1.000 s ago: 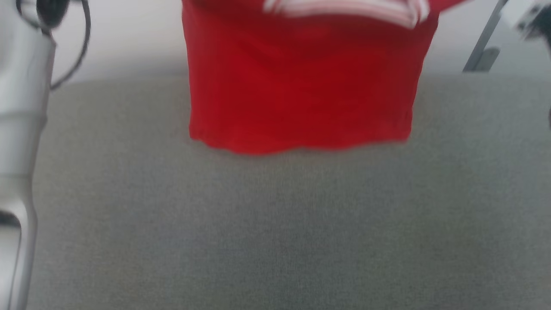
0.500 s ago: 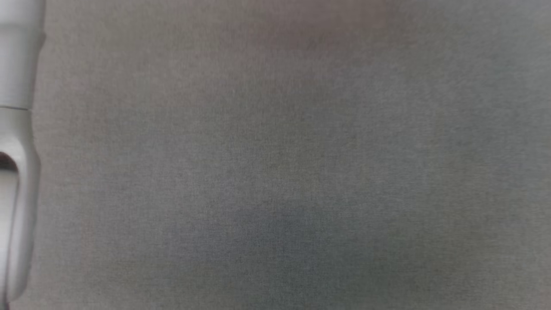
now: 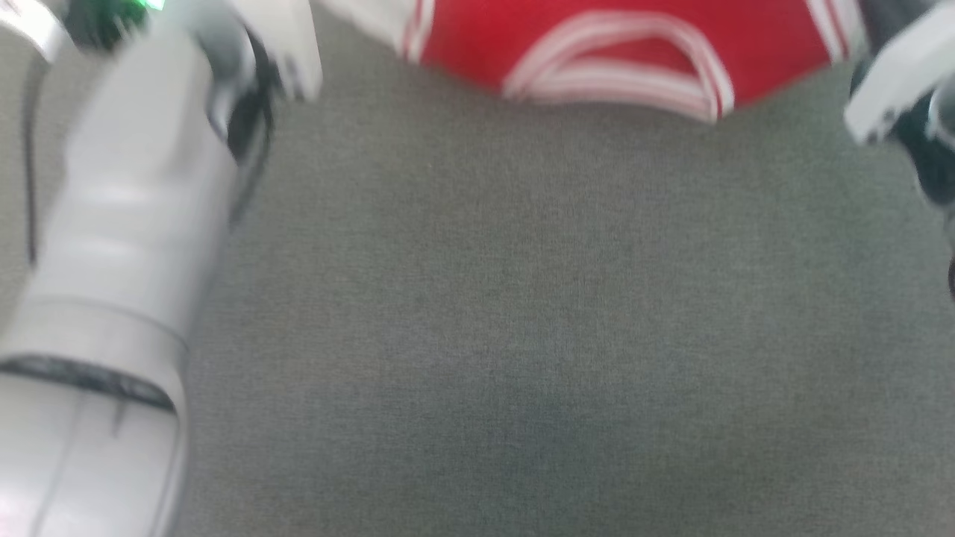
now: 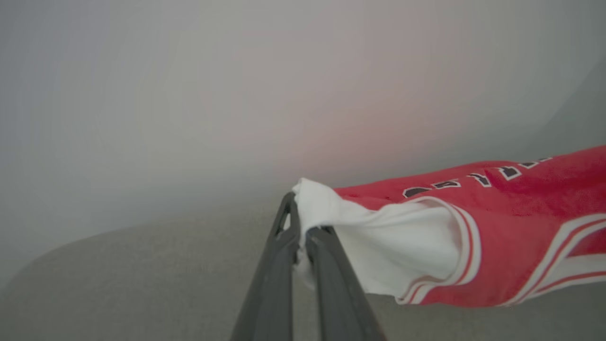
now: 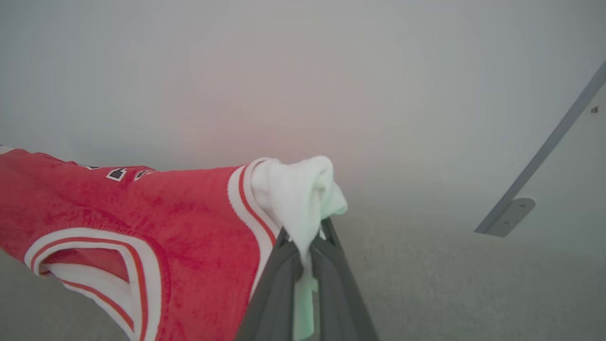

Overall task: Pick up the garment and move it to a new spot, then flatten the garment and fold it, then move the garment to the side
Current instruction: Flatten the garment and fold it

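The left forearm [image 3: 127, 239] rises at the left of the head view. The left hand [image 4: 301, 234] is pinched tight on the shirt's white sleeve [image 4: 378, 237]. The shirt [image 3: 477, 33] is stretched between both hands over the grey surface [image 3: 522, 298], with its striped collar [image 3: 619, 74] sagging in the middle. The right hand [image 5: 303, 241] is clamped on the other white sleeve [image 5: 293, 194]. A grey bar [image 5: 544, 156] slants at the far right.
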Controlling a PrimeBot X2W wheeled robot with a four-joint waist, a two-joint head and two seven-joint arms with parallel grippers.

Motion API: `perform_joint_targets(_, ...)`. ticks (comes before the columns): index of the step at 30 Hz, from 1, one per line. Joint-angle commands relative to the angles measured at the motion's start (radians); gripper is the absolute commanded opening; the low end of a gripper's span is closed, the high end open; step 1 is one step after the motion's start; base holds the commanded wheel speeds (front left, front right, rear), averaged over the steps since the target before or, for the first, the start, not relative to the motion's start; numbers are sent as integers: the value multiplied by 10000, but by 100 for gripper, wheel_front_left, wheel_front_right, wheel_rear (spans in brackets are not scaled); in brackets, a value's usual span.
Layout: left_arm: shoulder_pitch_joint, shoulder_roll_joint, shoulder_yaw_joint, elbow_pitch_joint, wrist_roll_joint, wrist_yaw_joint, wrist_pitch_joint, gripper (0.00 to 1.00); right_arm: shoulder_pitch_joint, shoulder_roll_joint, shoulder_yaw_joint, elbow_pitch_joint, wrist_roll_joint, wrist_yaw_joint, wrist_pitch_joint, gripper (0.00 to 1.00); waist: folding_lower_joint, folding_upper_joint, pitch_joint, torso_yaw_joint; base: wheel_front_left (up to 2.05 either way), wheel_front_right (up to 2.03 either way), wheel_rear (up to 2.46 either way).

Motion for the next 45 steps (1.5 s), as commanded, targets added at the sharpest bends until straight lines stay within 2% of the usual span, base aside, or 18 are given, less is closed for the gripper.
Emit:
perform_joint_targets(1,430,-37,-75,78,-121,-52,168,0,392,-167,168,-209,377,-17,227,0,-1,1,-404,106,0,0,0)
perform_joint_targets(4,1412,-48,-257,224,-347,-102,864,0,1408,-667,849,-881,1087,-17,896,0,-1,1,-928,155,0,0,0)
perform_joint_targets(8,2920,7,-624,-287,-966,-105,1827,0,2631,-1430,1376,-1686,1979,-17,1456,0,-1,1,-1589,228,0,0,0)
perform_joint_targets(18,6346,1378,-730,-3089,-2211,8,3452,0,5134,-2585,1992,-3249,3370,-16,2495,0,-1,1,-2594,418,0,0,0)
perform_joint_targets(23,8079,2082,-538,-5569,-2678,901,4551,0,6132,-3158,2273,-4192,3714,-17,3088,0,-1,1,-2784,467,0,0,0)
perform_joint_targets(26,9304,2596,-464,-7685,-2805,1739,5314,0,6766,-3555,2342,-4880,3975,-17,3407,0,-1,1,-2821,485,0,0,0)
perform_joint_targets(31,11405,3452,-258,-11102,-2969,3419,6432,0,7751,-4105,2262,-5693,4031,-17,3624,0,-1,1,-2736,459,0,0,0)
perform_joint_targets(35,12839,3926,-81,-13156,-2839,4509,6661,0,8518,-4245,1946,-5795,3757,-17,3596,0,-1,1,-2510,445,0,0,0)
perform_joint_targets(37,13084,3950,-94,-13393,-2779,4591,6526,0,8698,-4036,1829,-5618,3561,-17,3571,0,-1,1,-2397,450,0,0,0)
perform_joint_targets(44,12870,3663,-347,-12939,-2475,4344,5940,0,8572,-2974,1813,-4501,2484,-22,3758,0,-1,1,-2125,399,0,0,0)
perform_joint_targets(45,12793,3598,-409,-12818,-2444,4276,5866,0,8523,-2790,1764,-4300,2302,-34,3738,24,-1,1,-2099,389,0,0,0)
